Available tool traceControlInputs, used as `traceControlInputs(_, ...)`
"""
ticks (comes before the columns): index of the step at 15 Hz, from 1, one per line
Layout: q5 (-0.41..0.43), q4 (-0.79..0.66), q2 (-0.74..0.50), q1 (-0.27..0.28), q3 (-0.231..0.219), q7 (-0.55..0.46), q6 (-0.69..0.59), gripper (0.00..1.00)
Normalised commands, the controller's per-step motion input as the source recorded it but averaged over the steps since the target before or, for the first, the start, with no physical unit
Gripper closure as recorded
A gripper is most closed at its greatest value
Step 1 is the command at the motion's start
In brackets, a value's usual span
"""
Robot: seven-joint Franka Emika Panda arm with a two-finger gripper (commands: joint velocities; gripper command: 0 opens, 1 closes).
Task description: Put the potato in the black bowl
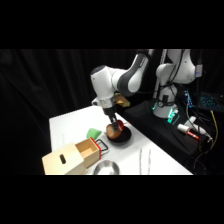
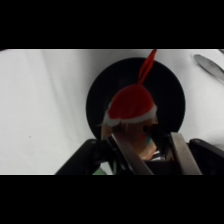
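Between my fingers (image 2: 182, 157) sits the potato (image 2: 131, 107), directly over the black bowl (image 2: 172, 90). I reach down steeply from the upper right above the white table (image 1: 65, 127), dark curtains behind.

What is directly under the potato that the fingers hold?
The black bowl lies under the potato, which the gripper holds above it. The potato and fingers cover part of the bowl's inside, so whether anything lies there cannot be seen.

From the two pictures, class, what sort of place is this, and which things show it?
Probably a robotics lab: a white robot arm reaches over a white table, black curtains hang behind, and cabled electronics sit beside it.
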Motion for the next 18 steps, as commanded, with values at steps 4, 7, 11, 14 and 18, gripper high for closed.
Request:
traceControlInputs(4,0.051,0.09,-0.06,0.012,-0.004,0.03,-0.08,0.0)
traceControlInputs(7,-0.039,0.11,-0.2,0.038,-0.018,0.09,-0.19,0.0)
traceControlInputs(11,-0.13,0.13,-0.29,0.056,-0.022,0.14,-0.31,0.0)
traceControlInputs(14,-0.161,0.19,-0.22,0.047,-0.011,0.18,-0.33,0.0)
traceControlInputs(18,-0.024,0.2,-0.07,0.03,0.009,0.17,-0.16,0.0)
